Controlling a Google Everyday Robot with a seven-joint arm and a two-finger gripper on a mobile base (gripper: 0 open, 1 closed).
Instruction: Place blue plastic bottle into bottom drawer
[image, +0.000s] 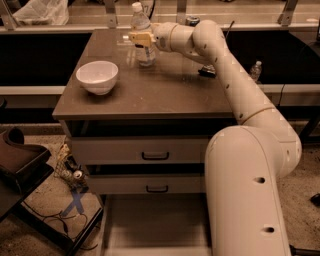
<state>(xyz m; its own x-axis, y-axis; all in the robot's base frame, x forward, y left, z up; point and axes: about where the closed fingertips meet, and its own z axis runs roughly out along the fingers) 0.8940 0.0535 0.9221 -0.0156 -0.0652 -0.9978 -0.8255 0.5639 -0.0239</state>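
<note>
1. Hand (140, 38) of the white robot arm at upper centre of the frame, level with the middle of the clear plastic water bottle with white cap (145, 54); cannot tell whether clenched on it or released. Bottle upright on the far part of the brown table (165, 97), well apart from the open pale grey bottom drawer (155, 225) at lower centre.
2. Likely slip if lifted on a loose hold: smooth, thin plastic, apt to flex and slide down or twist out.
3. Possible tip-over if nudged sideways before a firm hold: tall, narrow, probably light.
4. Risk of clipping the white ceramic bowl (97, 76), just left of and below the bottle in the frame, on any path swung toward the left.
5. Long way down past the table's front edge and the two closed drawers with black handles (155, 150); could knock the bottle loose against either.
6. If let go too high over the drawer, probable bounce or roll out of the shallow tray.
</note>
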